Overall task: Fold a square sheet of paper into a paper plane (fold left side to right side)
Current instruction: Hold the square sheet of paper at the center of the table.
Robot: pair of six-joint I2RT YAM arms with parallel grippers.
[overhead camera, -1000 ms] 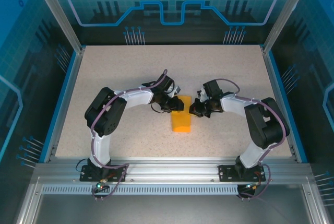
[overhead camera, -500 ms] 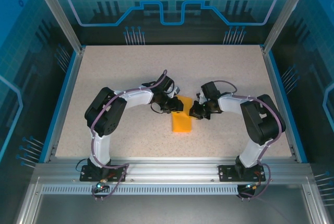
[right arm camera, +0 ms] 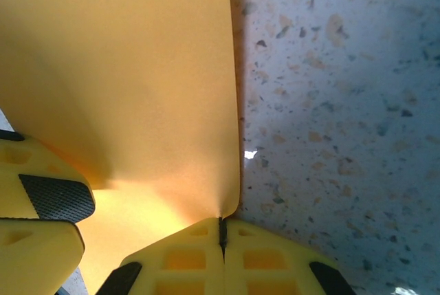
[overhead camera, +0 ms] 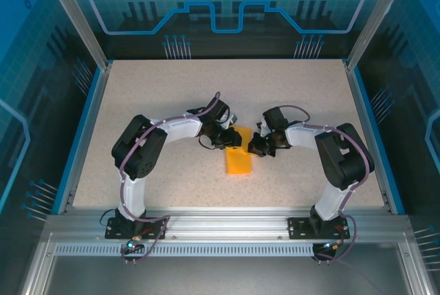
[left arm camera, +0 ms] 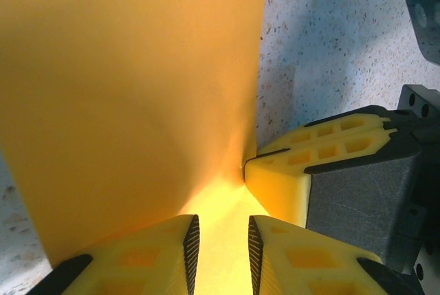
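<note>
Light, limp square sheet of paper (overhead camera: 238,162), best held by edges: right gripper (right arm camera: 221,226) pinches its corner; left gripper (left arm camera: 223,233), narrowly parted, apparently straddles it.

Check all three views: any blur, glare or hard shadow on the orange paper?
Top external: sharp, evenly lit, sheet of paper small, only soft shadows on the table. Left wrist: paper glows brighter near the left gripper, table speckle slightly soft. Right wrist: speckle sharp, dark shadow band along the paper edge, one tiny white glint beside it.
</note>
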